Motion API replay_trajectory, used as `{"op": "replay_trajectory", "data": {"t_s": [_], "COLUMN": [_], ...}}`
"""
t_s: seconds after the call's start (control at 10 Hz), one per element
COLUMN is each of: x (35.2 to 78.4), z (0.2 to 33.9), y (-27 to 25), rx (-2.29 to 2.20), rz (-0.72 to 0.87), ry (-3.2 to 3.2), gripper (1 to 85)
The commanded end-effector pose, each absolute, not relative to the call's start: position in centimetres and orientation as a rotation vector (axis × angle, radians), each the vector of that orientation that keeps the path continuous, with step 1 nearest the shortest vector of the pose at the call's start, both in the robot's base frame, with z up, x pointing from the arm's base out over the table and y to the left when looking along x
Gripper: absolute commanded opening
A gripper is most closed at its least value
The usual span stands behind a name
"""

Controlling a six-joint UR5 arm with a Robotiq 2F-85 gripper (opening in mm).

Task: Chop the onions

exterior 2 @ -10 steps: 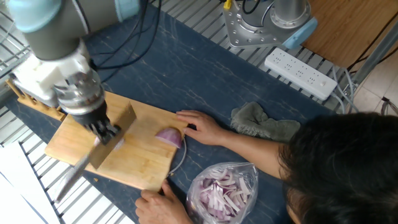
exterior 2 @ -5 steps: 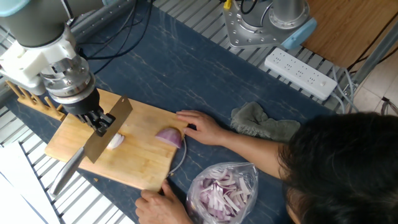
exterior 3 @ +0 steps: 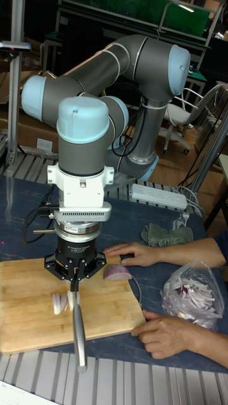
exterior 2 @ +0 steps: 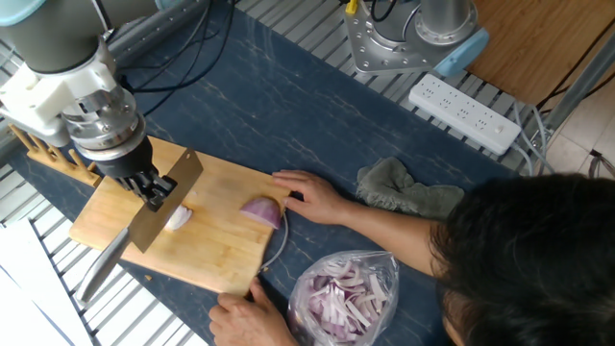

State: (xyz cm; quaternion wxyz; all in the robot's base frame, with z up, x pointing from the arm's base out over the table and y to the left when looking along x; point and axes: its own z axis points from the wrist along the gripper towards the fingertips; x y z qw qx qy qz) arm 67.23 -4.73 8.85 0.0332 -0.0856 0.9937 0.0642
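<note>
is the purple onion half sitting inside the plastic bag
No, the purple onion half lies on the wooden cutting board beside a person's hand, while the plastic bag sits off the board holding only thin onion strips.

Bamboo cutting board (exterior 2: 216, 240) is lying on dark blue mat (exterior 2: 288, 106) w/ metal slat table (exterior 2: 58, 288) showing underneath. Clear bag of onion strips (exterior 2: 346, 293) is sitting just off board's near-right corner. Grey rag (exterior 2: 408, 190) is lying crumpled near white power strip (exterior 2: 464, 113), which is resting at mat's far edge. Wooden rack (exterior 2: 48, 154) is standing beside board's left end.
</note>
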Motion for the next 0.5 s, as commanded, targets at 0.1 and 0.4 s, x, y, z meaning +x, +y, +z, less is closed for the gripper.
{"op": "replay_trajectory", "data": {"t_s": [0.1, 0.4], "x": [67.37, 67.47], "z": [8.51, 8.18], "y": [-4.27, -4.06], "rx": [-0.245, -0.244], "rz": [0.208, 0.204], "ry": [3.046, 3.039], "gripper": [1.0, 1.0]}}
